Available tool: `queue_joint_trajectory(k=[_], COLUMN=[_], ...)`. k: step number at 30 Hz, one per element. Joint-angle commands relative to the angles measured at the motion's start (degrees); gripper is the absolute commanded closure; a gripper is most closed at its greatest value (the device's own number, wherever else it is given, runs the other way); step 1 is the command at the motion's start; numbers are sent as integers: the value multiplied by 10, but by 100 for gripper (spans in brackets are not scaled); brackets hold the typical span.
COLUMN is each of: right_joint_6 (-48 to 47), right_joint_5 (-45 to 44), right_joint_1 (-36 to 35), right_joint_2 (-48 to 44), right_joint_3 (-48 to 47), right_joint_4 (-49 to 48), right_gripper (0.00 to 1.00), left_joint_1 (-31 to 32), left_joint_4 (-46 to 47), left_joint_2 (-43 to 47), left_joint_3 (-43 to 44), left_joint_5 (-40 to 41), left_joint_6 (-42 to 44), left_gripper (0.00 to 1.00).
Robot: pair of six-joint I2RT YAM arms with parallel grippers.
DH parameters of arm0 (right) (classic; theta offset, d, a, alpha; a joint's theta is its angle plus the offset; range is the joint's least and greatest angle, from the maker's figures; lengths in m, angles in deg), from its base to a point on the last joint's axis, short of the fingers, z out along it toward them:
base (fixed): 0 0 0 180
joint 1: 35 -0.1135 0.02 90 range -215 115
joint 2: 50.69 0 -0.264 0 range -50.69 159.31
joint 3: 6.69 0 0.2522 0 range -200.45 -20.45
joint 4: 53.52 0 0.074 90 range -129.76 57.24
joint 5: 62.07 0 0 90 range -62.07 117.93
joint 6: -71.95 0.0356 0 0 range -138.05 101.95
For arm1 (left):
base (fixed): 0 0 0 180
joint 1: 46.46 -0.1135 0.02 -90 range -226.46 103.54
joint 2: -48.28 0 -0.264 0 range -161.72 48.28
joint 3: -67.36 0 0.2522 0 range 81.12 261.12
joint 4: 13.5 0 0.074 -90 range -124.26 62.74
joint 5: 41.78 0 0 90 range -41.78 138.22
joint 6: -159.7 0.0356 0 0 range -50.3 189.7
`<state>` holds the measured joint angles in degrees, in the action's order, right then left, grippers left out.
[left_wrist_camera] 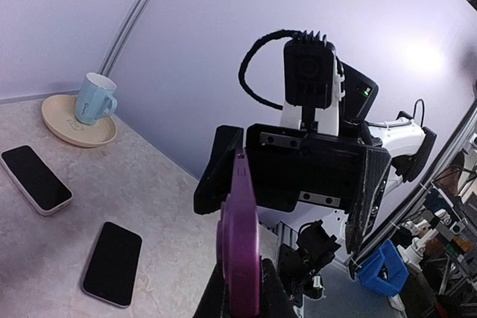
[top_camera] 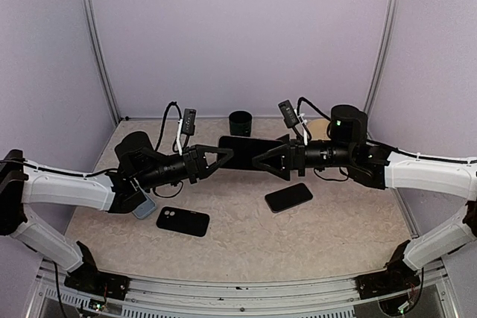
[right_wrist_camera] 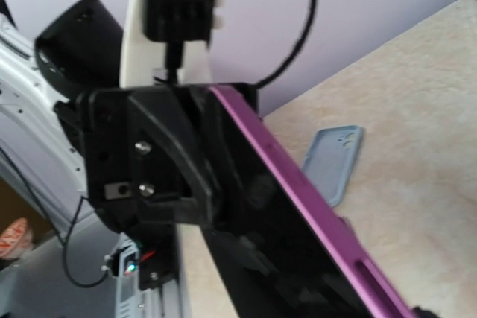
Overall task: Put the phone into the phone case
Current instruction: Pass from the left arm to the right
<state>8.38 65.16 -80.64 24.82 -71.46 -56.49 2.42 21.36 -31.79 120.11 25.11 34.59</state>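
Note:
A purple phone [top_camera: 242,152] with a dark screen hangs in mid-air between my two arms. My left gripper [top_camera: 223,156] is shut on its left end. In the left wrist view the phone [left_wrist_camera: 240,243] stands edge-on between those fingers. My right gripper [top_camera: 259,160] stands open at the phone's other end, its jaws spread wide [left_wrist_camera: 291,199] with the phone's tip near one of them. On the table lie a black phone case [top_camera: 182,221] and a light blue phone case [top_camera: 144,206]. I cannot tell which case is meant.
A black phone [top_camera: 288,197] lies on the table right of centre, and a white-edged phone [left_wrist_camera: 36,179] lies near it. A dark cup [top_camera: 240,121] stands at the back. A blue mug [left_wrist_camera: 93,98] sits on a beige saucer [left_wrist_camera: 78,132] at the back right.

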Motion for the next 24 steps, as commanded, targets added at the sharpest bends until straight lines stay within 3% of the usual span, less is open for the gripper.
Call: queue_joint_trajectory(k=[1, 8, 14, 24], right_joint_6=[43, 118, 179, 179], right_joint_5=[65, 98, 133, 141], right_joint_1=[0, 11, 18, 26], right_joint_2=[9, 18, 41, 48], right_joint_3=[-2, 9, 16, 33], right_joint_4=[-64, -117, -153, -162], right_gripper=[4, 7, 17, 29], left_joint_1=[-11, -12, -19, -34], left_joint_4=[69, 74, 75, 76], left_joint_2=[-12, -22, -21, -21], left_joint_3=[-5, -8, -17, -32], left_joint_5=[7, 6, 14, 25], left_joint_6=[-42, -37, -33, -46], left_gripper=[100, 100, 100, 100])
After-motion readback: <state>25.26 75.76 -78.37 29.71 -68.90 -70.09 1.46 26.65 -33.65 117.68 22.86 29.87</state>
